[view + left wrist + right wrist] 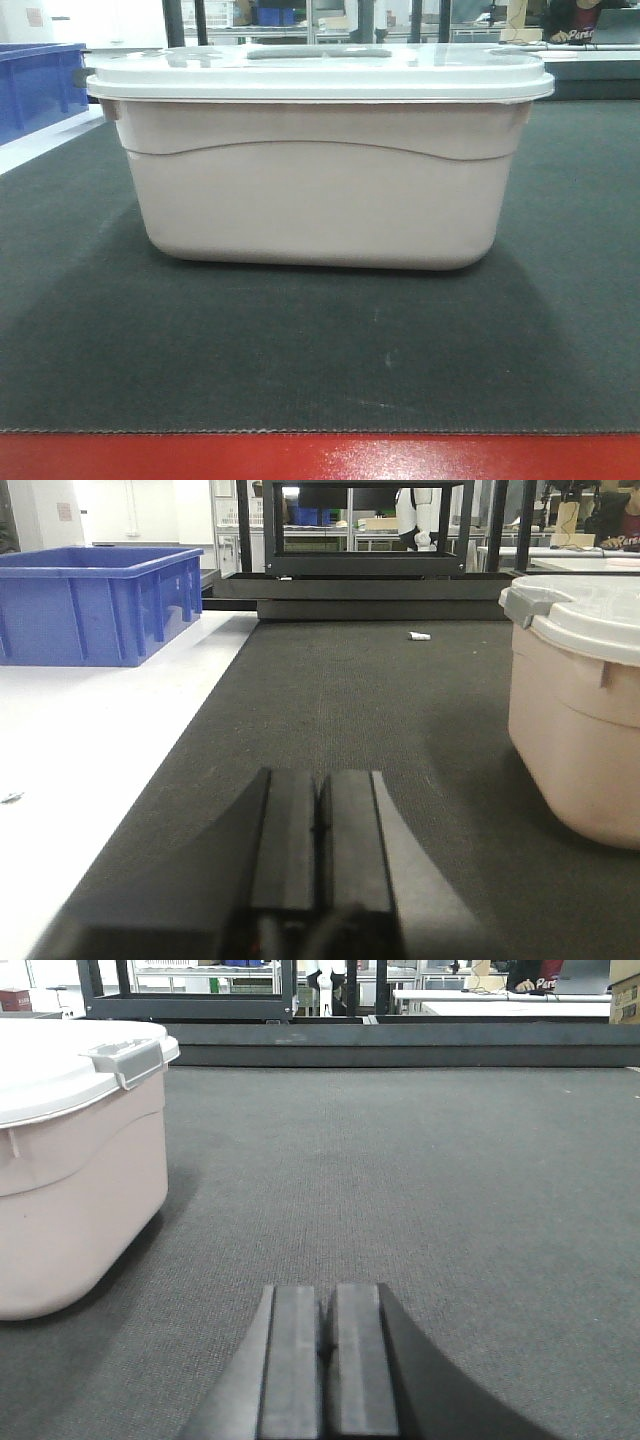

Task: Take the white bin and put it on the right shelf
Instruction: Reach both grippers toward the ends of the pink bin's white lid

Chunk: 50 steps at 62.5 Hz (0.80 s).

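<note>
Fingers first: we count two grippers, both low over the mat (pixel 380 710). Our left gripper (pixel 320 825), left of the bin (pixel 580 720), has its black pads pressed together on nothing. Our right gripper (pixel 322 1355), right of the bin, is likewise closed and empty. In front of the bin runs one red strip (pixel 320 458). The one white bin stands upright on the mat, between the grippers and apart from both. Its one lid (pixel 320 75) is on, so the contents are hidden; one grey handle (pixel 320 52) lies on top. Left of the bin one blue crate (pixel 95 605) sits on a white surface (pixel 80 740), its inside out of view. Behind the bin stand black racks (pixel 365 530). Letters on a shirt (pixel 545 980) far behind are only partly readable.
</note>
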Tool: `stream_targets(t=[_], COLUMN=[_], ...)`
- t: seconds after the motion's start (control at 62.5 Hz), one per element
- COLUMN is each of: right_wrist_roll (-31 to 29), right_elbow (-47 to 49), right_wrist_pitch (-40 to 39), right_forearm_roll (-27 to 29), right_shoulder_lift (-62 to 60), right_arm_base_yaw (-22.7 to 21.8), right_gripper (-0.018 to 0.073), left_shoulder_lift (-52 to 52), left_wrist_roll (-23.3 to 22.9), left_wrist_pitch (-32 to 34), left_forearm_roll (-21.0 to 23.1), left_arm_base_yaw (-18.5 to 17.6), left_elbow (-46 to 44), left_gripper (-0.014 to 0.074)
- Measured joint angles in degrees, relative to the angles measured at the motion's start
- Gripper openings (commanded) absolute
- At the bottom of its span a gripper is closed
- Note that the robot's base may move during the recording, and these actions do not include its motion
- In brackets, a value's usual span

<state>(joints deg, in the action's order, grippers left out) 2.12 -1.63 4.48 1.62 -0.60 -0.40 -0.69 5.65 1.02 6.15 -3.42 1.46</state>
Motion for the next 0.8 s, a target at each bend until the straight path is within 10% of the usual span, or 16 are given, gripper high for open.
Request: stream_targets(t=[0.496,0.8], right_wrist_roll=[0.0,0.0], right_elbow=[10.2,20.9], right_wrist_pitch=[-6.0,-5.6], right_forearm_roll=[5.0,5.4], right_shoulder_lift=[1.1,16.3], right_arm_base_yaw=[0.0,0.0], right_gripper=[0.0094,0.0517], left_shoulder_lift=[10.0,29.6], left_wrist_roll=[0.0,0.0], left_wrist_pitch=[-6.9,-16.3], left_forearm_roll=[5.1,5.1], left_arm_base_yaw=[0.0,0.0], left_elbow=[-16.9,-34.3], left_gripper=[-0.0099,0.0307])
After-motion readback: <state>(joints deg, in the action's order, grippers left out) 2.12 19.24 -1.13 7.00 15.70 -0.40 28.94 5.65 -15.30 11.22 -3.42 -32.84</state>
